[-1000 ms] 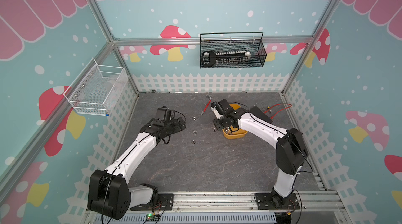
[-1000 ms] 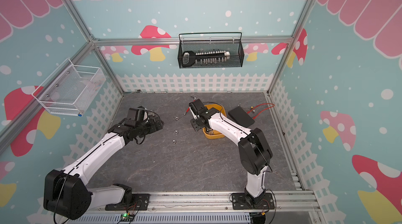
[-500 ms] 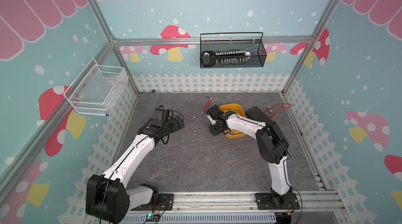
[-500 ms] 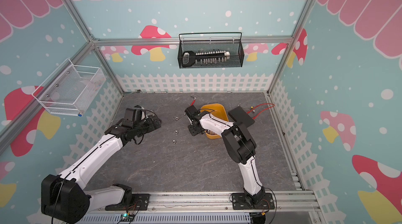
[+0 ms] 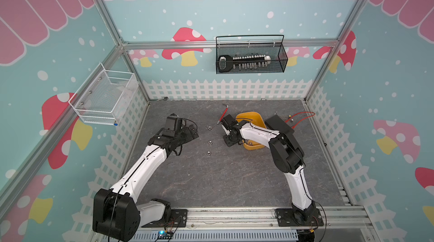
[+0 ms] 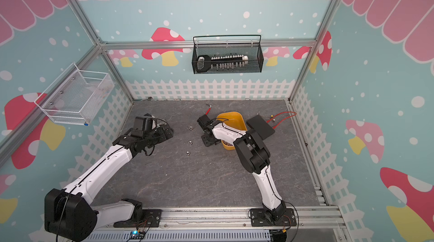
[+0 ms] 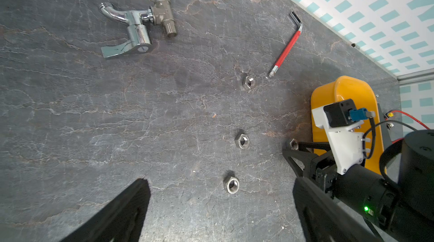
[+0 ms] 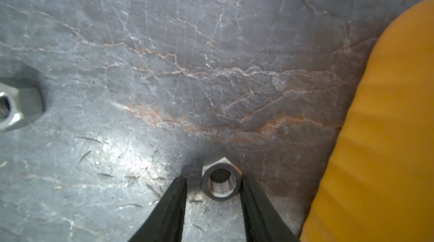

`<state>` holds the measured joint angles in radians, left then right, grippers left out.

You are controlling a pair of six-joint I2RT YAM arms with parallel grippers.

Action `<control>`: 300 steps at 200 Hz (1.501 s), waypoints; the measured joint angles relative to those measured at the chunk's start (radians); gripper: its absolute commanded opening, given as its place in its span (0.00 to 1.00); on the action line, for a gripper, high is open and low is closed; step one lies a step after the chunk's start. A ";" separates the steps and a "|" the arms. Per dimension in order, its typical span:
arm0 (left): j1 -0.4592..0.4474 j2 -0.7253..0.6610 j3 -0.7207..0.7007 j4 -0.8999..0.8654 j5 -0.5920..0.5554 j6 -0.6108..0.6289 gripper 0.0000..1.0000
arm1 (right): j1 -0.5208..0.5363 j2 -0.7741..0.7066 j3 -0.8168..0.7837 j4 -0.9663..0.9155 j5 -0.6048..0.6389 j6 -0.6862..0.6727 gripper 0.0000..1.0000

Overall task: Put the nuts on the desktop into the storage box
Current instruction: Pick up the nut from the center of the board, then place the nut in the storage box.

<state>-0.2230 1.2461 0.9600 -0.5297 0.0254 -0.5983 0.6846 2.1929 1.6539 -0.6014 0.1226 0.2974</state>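
Right end effector (image 8: 212, 179) straddling nut (image 8: 219, 191), lying flat, bore apparently upward

Dark grey marbled worktop (image 5: 218, 182) bare along its near edge; yellow-orange plastic tray (image 5: 252, 115) (flat black box (image 5: 279, 124) beside) crowds far-right corner.

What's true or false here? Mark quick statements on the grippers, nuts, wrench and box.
1. The left gripper is open and empty. True.
2. The red-handled wrench lies inside the storage box. False: it lies on the desktop, outside the box.
3. Three nuts lie in a row on the desktop between the arms. True.
4. The right gripper hangs over the storage box. False: it is beside the box, jaws either side of a fourth nut on the desktop.
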 measured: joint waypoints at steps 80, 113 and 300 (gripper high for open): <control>0.000 0.000 0.000 0.000 0.000 0.001 0.99 | 0.000 0.029 0.041 0.006 -0.001 0.004 0.38; 0.000 0.000 0.000 0.000 0.000 0.002 0.99 | 0.000 0.029 0.041 0.009 -0.001 0.005 0.19; -0.050 0.002 0.000 0.020 0.058 0.003 0.99 | -0.211 -0.349 -0.137 0.012 0.118 0.006 0.40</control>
<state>-0.2729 1.2484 0.9596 -0.5098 0.0837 -0.5953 0.4732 1.8439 1.5169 -0.5896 0.2409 0.3035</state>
